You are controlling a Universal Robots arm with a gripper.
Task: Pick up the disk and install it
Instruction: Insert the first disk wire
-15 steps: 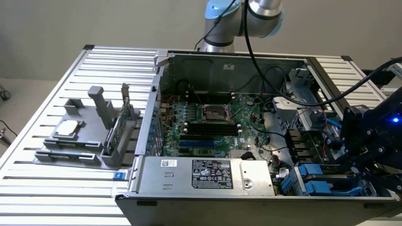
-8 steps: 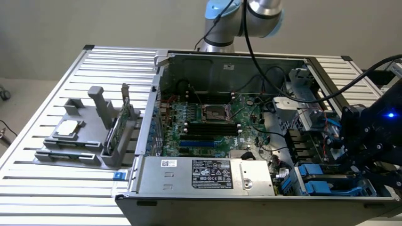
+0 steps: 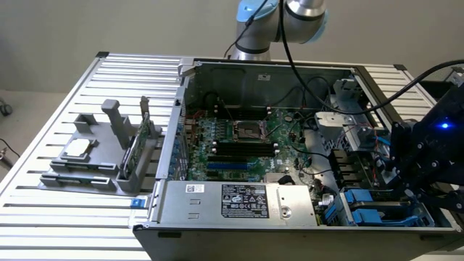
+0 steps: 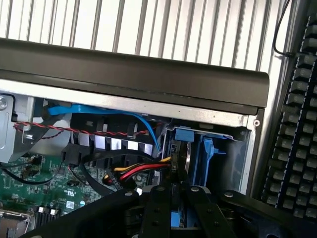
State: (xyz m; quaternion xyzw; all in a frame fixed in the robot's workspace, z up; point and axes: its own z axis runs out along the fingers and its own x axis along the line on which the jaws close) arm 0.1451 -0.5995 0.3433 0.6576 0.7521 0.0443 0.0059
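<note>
Where the gripper (image 4: 177,192) stands: low over the drive bay (image 4: 218,153) at the corner of the open computer case (image 3: 254,65); in the exterior view, lower right of the frame.
Gripper state: fingers (image 4: 157,210) drawn close with a strip of blue between them; judged clamped on the disk (image 4: 181,157).
Disk position: on edge, blue frame uppermost, partly inside the bay, just beside the red and yellow cables (image 4: 143,171).
Step in hand: judged installation; the disk is lifted and entering its slot, not yet seated.
Next move calls for: the frame kept square to the bay walls, with a steady push clear of the cables.
Surroundings: motherboard (image 3: 239,141) exposed; case rests on a slatted table (image 3: 73,228).
</note>
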